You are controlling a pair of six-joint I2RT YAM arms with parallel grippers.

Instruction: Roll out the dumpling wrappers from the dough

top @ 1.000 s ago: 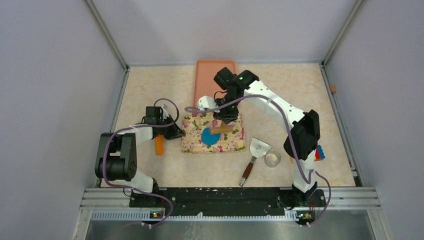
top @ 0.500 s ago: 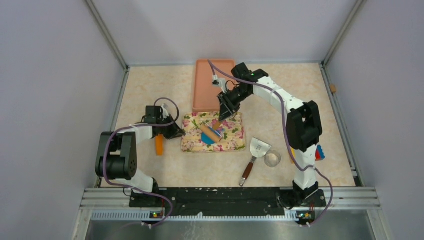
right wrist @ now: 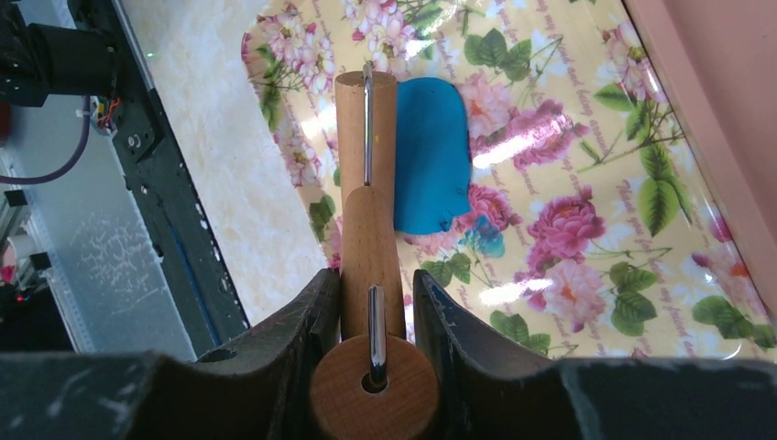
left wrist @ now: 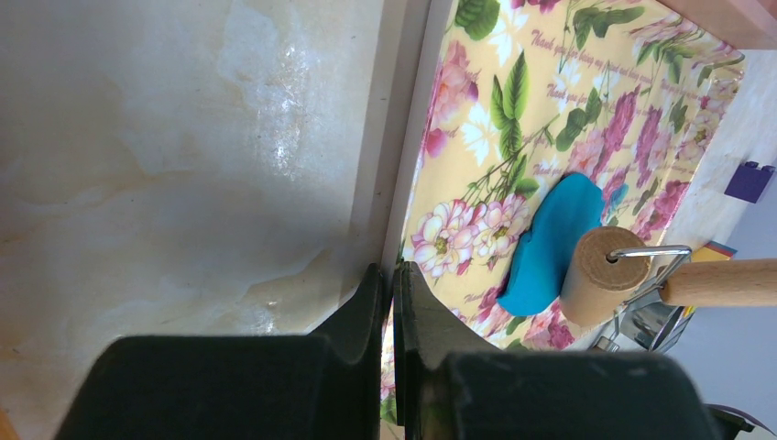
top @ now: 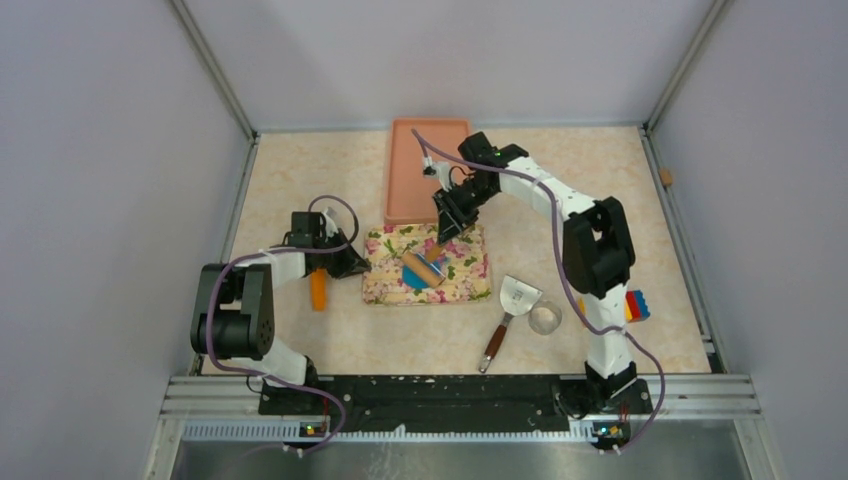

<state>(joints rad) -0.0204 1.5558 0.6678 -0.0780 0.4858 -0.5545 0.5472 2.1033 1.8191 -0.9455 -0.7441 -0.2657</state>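
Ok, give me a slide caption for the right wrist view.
Right hand holds wooden rolling pin at edge of blue dough on floral mat.

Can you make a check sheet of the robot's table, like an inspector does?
Surface: beige marbled table with a floral mat in the middle.
Job's things: flat blue dough on the mat, rolling pin at its edge; no round wrapper seen.
Clutter: pink tray, spatula, ring cutter, toy brick, purple block, orange object.
Hands: left hand shut at the mat's edge; right hand shut on the rolling pin's handle.
Cables: purple cable along each arm.
Surroundings: grey walls, metal rail at the near edge.
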